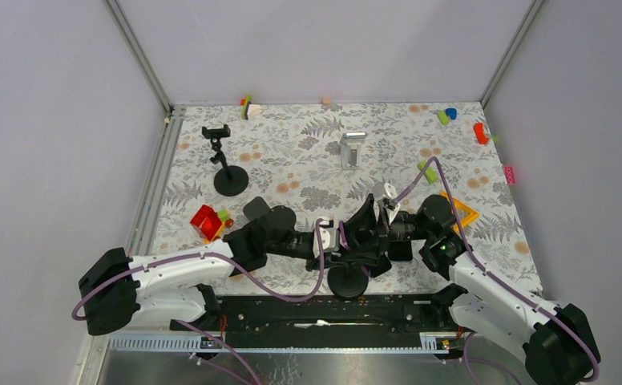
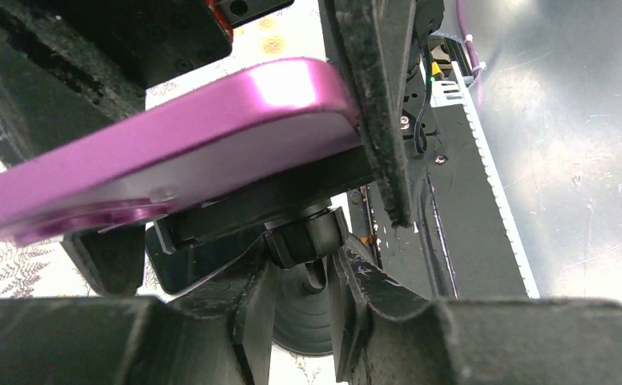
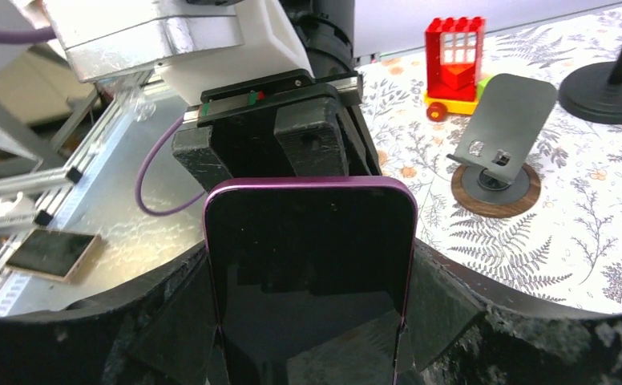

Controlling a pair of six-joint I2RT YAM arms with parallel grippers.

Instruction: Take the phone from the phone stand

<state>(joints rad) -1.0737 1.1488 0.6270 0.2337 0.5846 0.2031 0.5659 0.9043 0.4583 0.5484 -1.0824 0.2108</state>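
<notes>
A purple phone (image 3: 312, 265), its dark screen toward the right wrist camera, sits in the clamp of a black phone stand (image 2: 308, 237) whose round base (image 1: 348, 282) rests near the table's front edge. My right gripper (image 3: 312, 325) is shut on the phone, one finger (image 3: 171, 321) pressed on each long edge. From the other side, my left gripper (image 2: 301, 261) reaches in under the phone's purple back (image 2: 171, 144). Its fingers (image 2: 364, 297) close on the stand's joint collar above the thin neck. In the top view both grippers (image 1: 368, 237) meet over the stand and hide the phone.
A grey tilted stand on a wooden disc (image 3: 500, 120) and a red toy house (image 3: 454, 52) lie left of the work spot. A black clamp stand (image 1: 228, 164) and a silver stand (image 1: 352, 148) are farther back. Small blocks line the back edge. An orange piece (image 1: 462, 212) lies at right.
</notes>
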